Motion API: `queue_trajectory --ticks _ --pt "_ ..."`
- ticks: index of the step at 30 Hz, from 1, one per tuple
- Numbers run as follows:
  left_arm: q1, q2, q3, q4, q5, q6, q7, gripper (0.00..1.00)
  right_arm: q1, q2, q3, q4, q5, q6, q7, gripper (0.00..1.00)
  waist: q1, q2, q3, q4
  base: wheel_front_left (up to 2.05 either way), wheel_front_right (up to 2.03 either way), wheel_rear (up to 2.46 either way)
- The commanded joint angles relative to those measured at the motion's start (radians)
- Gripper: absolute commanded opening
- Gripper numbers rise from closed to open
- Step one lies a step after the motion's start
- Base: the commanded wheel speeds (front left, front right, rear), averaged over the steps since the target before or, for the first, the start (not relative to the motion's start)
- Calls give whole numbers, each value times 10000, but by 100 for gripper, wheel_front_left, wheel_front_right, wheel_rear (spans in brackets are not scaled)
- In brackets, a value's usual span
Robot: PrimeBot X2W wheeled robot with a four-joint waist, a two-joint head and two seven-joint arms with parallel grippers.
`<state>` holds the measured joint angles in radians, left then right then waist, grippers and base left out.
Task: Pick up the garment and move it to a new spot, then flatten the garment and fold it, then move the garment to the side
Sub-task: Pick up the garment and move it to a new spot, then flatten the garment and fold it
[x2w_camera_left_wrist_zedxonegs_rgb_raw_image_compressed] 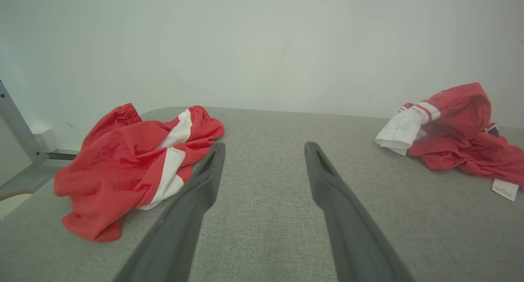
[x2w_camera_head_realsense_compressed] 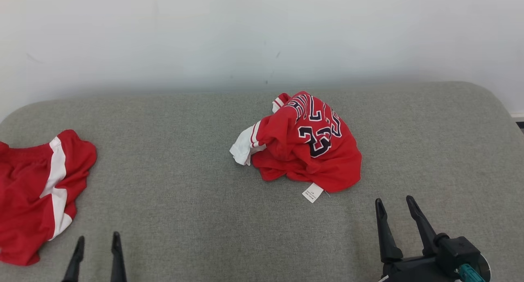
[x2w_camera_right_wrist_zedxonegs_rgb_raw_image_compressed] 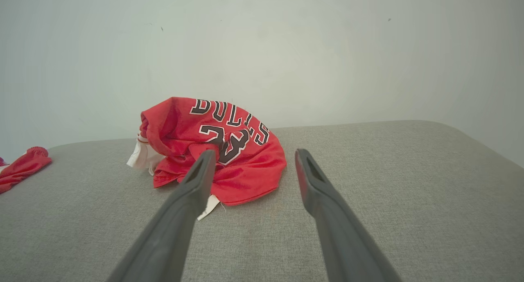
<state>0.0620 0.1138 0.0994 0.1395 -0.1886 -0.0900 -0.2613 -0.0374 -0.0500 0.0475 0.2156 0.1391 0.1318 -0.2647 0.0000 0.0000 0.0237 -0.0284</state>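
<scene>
Head view: a crumpled red jersey (x2w_camera_head_realsense_compressed: 307, 151) is seen heaped near the middle of the grey fabric-covered desk (x2w_camera_head_realsense_compressed: 184, 171), with a white label (x2w_camera_head_realsense_compressed: 312, 192) lying at its near hem. Red-and-white shorts (x2w_camera_head_realsense_compressed: 37, 192) are noted at the left edge, well apart from it. The left gripper (x2w_camera_head_realsense_compressed: 98, 236) and right gripper (x2w_camera_head_realsense_compressed: 394, 200) are held at the near edge, jaws apart, nothing gripped. The right gripper is near the jersey but not touching it.

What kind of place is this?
Likely a lab garment-folding station: a grey fabric-covered table against a bare white wall, holding a crumpled red Bulls jersey and red-and-white shorts.
</scene>
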Motion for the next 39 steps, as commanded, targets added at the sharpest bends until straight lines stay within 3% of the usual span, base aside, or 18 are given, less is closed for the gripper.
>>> queue_trajectory --ticks 1,16,29,39 --pt "56 -44 -17 35 58 -48 -26 100 78 -3 14 24 -27 -22 -26 100 0 0 1 0 0 0 0" --pt "84 -251 -8 -172 481 -416 -26 100 222 -3 -4 125 101 -22 -24 100 0 0 17 -32 0 0 0" --pt "179 250 -905 -243 -154 -394 -26 100 177 -3 -103 174 129 -22 -24 100 0 0 51 -27 0 0 0" --pt "161 364 -1015 -217 -250 -394 -26 100 187 -3 -85 154 149 -22 -24 100 0 0 56 -54 0 0 0"
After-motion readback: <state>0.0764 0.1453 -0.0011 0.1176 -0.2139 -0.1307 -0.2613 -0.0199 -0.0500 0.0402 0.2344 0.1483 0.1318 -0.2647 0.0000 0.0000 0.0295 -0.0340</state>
